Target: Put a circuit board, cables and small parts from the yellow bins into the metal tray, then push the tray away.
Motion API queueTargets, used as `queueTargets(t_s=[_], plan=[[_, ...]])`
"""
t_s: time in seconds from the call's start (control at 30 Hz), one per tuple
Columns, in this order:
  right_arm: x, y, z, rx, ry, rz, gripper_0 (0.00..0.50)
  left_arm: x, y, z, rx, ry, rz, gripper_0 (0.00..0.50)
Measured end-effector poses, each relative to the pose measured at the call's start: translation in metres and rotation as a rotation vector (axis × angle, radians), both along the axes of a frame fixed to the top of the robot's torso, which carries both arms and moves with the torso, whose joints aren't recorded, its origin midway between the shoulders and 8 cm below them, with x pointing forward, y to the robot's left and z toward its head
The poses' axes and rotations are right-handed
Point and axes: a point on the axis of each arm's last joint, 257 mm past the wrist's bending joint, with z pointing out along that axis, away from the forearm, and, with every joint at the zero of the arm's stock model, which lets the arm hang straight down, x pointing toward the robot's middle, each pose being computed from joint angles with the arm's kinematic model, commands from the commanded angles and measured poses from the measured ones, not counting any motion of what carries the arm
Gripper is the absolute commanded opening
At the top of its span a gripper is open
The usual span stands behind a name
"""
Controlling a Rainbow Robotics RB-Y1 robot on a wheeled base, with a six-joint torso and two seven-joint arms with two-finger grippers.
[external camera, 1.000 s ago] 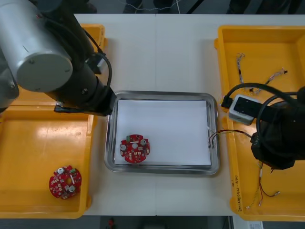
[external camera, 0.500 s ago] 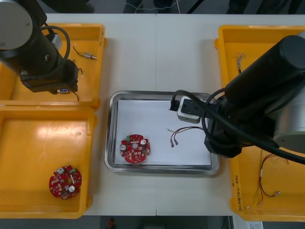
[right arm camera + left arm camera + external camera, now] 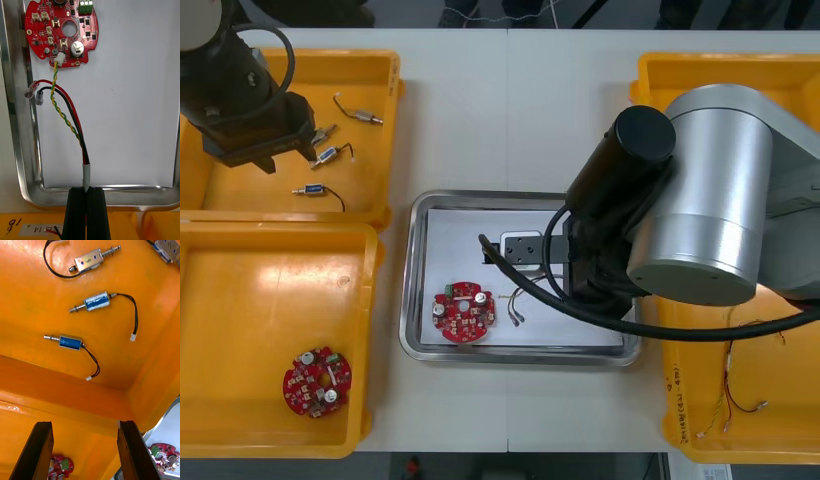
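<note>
Swinging in from the right-hand bins, your right arm has carried the red and yellow cable over the metal tray's 3 o'clock rim and above its white inside. The cable's loose ends now hang at 3 o'clock of the round red circuit board, and one white plug hangs just short of the board's edge. The board sits in the tray's 7 o'clock corner. With the board inside the tray and this cable above it, I judge that only the lowering and the release are left for this delivery.

Your right gripper is clamped on the cable's grey sleeve, its fingers nearly together around it. Your left arm has pulled back from the tray to the far left yellow bin at the table's 10 o'clock. Your left gripper hangs there with its fingers wide apart above the small metal parts, touching none.
</note>
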Motion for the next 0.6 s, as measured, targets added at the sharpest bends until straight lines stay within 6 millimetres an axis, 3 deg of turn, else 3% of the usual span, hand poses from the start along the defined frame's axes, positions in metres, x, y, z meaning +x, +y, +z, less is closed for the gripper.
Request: queueTargets(t_s=[0.2, 0.6], plan=[[0.015, 0.001, -0.015, -0.048, -0.024, 0.079, 0.0, 0.015, 0.007, 0.004, -0.033, -0.014, 0.045, 0.5], [0.021, -0.003, -0.062, -0.09, 0.026, 0.071, 0.0, 0.034, 0.027, -0.005, -0.076, -0.022, 0.132, 0.5]])
